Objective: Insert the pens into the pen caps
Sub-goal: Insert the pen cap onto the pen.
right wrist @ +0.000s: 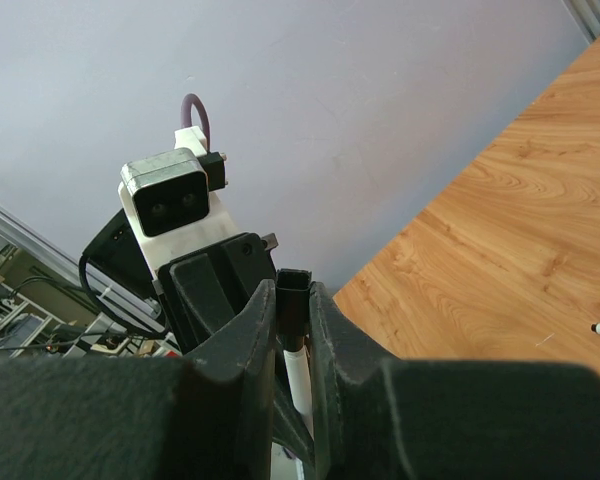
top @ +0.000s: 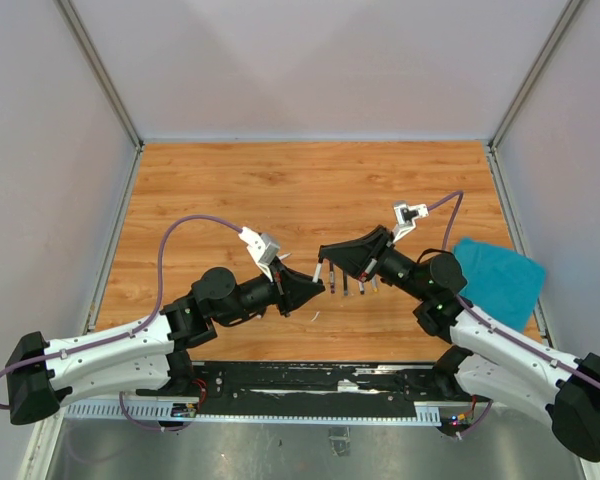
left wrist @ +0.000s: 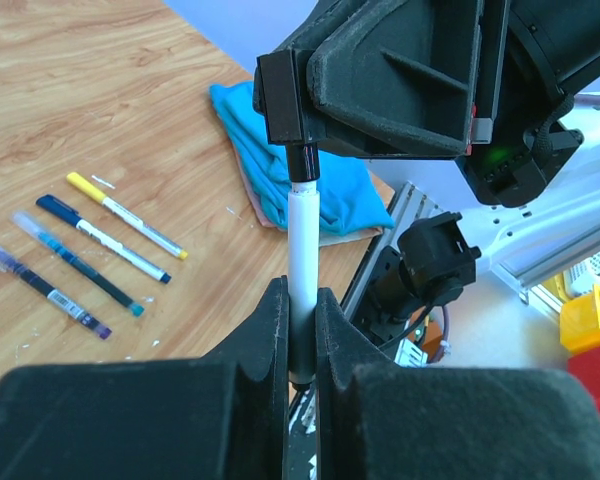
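Misalignment is the chief hazard at this point, to my eye. Nearest the left wrist camera, the left gripper [left wrist: 300, 300] is clamped on the lower barrel of a white pen [left wrist: 302, 235], holding it clear of the wooden table [top: 280, 190]. Just beyond, the pen's black-collared tip meets a black cap [left wrist: 280, 95], which the right gripper [right wrist: 292, 298] pinches tight. If the arms press together with pen and cap even slightly out of line, the thin barrel could skid through the grip, bend, or lever the cap loose. Letting go before the cap is fully seated could drop either piece. Farther off, four other pens [left wrist: 100, 237] lie side by side on the table, with a teal cloth [left wrist: 320, 180] behind them; a fall there could scatter them.

How deep the tip sits inside the cap cannot be told, since the right gripper covers most of it. The pen's tail shows between the left gripper's fingers. From the top camera the joint is too small to read, and I cannot tell whether the resting pens wear caps
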Tool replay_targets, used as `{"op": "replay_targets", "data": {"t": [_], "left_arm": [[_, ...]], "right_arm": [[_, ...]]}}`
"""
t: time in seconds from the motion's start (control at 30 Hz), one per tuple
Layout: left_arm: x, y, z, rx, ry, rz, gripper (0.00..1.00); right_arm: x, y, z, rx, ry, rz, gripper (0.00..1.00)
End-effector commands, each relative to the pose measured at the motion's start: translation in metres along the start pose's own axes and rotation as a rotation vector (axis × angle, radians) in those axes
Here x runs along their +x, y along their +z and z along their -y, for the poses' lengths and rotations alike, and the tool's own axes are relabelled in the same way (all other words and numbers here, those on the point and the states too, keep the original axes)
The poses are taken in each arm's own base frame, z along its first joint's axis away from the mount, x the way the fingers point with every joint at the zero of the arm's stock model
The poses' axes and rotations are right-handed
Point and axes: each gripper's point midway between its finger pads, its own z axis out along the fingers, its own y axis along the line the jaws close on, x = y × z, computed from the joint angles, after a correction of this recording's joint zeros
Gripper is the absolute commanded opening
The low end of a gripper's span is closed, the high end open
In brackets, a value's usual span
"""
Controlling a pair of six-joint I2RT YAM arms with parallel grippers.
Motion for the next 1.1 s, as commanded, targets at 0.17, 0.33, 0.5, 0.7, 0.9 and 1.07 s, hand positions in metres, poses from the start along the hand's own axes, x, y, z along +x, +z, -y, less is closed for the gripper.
{"op": "replay_targets", "data": {"t": [0.17, 0.33, 0.5, 0.7, 0.9, 1.07], "left_arm": [[-0.041, 0.001, 0.02, 0.055, -0.013, 0.154, 0.0], [-0.049, 0.005, 0.026, 0.069, -0.004, 0.163, 0.0], [-0.057, 0.005, 0.028, 0.07, 0.002, 0.18, 0.0], [-0.067, 0.003, 0.035, 0.088, 0.007, 0.205, 0.0], [-0.078, -0.003, 0.042, 0.114, 0.006, 0.246, 0.01], [-0.083, -0.003, 0.045, 0.127, 0.008, 0.257, 0.0]], "right_arm": [[0.017, -0.007, 0.001, -0.023, 0.017, -0.044, 0.02], [0.029, -0.006, 0.003, -0.019, 0.004, -0.079, 0.01], [0.045, -0.009, 0.004, -0.007, -0.009, -0.124, 0.01], [0.067, -0.018, 0.007, 0.032, -0.029, -0.172, 0.01], [0.086, -0.029, 0.013, 0.065, -0.02, -0.188, 0.01], [0.107, -0.035, 0.019, 0.093, -0.006, -0.225, 0.0]]}}
